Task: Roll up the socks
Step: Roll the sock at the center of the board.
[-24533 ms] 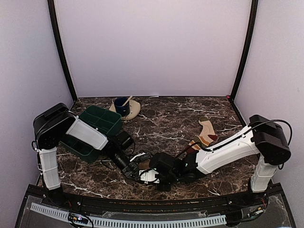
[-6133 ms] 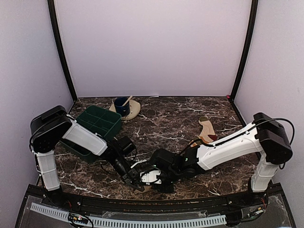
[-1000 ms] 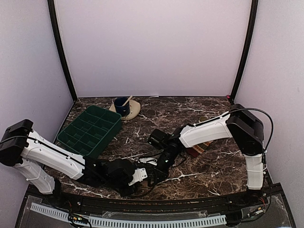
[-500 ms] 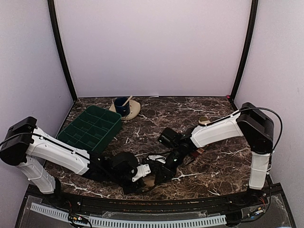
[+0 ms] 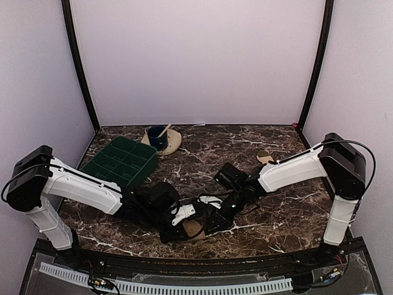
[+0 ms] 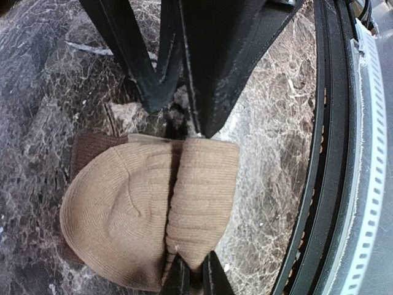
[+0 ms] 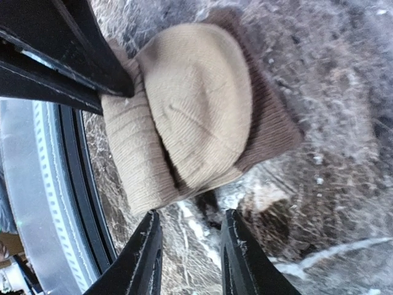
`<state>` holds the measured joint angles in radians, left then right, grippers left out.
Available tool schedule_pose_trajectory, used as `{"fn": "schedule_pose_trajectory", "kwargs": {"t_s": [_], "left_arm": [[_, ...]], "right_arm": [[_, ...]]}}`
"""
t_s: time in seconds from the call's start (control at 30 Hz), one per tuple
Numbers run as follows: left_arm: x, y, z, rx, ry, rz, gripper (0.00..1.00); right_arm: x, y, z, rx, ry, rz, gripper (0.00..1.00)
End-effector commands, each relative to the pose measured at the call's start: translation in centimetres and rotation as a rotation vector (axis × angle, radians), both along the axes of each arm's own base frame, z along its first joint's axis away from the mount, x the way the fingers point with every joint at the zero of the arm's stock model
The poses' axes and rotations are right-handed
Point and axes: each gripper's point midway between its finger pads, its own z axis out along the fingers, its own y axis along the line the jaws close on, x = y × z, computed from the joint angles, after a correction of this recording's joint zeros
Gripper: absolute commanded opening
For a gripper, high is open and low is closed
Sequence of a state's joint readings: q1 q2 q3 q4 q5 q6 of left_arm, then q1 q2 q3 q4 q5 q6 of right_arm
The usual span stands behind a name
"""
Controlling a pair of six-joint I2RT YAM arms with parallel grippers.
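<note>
**Sock bundle pinched close to the front rail**

Down by the near edge of the marble table (image 5: 209, 147), the plain tan sock (image 6: 141, 215) lies folded into a short, thick bundle. A ribbed roll runs along one side, and a darker brown band peeks out from under the other.

The left gripper (image 6: 195, 273) has its two fingers drawn almost together on the end of that ribbed roll, nipping the fabric. The right gripper (image 7: 189, 212) faces it from the opposite side with its fingers spread. Its tips are just short of the bundle, with only marble between them. The two sets of fingers come very near each other over the sock.

There's little room toward the front, where the black rail (image 6: 322, 153) runs just beside the bundle. Farther back, the tabletop opens out between the arms. The green tray (image 5: 151, 161) sits well off to the left rear, with a blue cup (image 5: 157, 137) on a plate (image 5: 174, 142) behind it. Only a tan tip of the other sock (image 5: 264, 157) shows past the right forearm.
</note>
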<state>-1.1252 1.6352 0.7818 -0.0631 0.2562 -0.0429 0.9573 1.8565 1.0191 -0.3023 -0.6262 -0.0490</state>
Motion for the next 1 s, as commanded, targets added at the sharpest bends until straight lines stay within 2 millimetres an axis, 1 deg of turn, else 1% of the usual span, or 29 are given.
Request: {"fn": "schedule_pose_trajectory", "kwargs": {"t_s": [0.0,0.17,0.33,0.47,0.57,0.73,0.8,0.97], "left_arm": [[-2.0,3.2,-3.1,0.141,0.178,0.004,0.0],[-1.7,3.4,-2.8,0.11,0.267,0.024,0.0],[-1.3,3.4,-2.6,0.071,0.358,0.038,0.0],[-1.1,3.3,-2.6,0.061,0.424,0.035,0.0],[-0.9,3.2,-2.7,0.059,0.47,0.034,0.0],[-1.1,3.3,-2.9,0.064,0.54,0.028,0.0],[-1.0,3.4,-3.0,0.062,0.556,0.032,0.0],[-1.1,3.4,-2.8,0.041,0.626,0.028,0.0]], "right_arm": [[1.5,0.2,1.2,0.034,-0.086,-0.046,0.31],[2.1,-0.4,1.5,0.034,-0.145,-0.081,0.31],[2.6,-0.7,2.6,0.068,-0.23,-0.114,0.31],[2.6,-0.9,3.7,0.092,-0.302,-0.119,0.31],[2.0,-0.8,3.9,0.086,-0.354,-0.101,0.31],[0.5,-0.3,3.3,0.049,-0.446,-0.043,0.31],[0.0,0.0,4.3,0.066,-0.492,-0.029,0.31],[-1.2,0.9,4.4,0.065,-0.543,0.014,0.31]]}}
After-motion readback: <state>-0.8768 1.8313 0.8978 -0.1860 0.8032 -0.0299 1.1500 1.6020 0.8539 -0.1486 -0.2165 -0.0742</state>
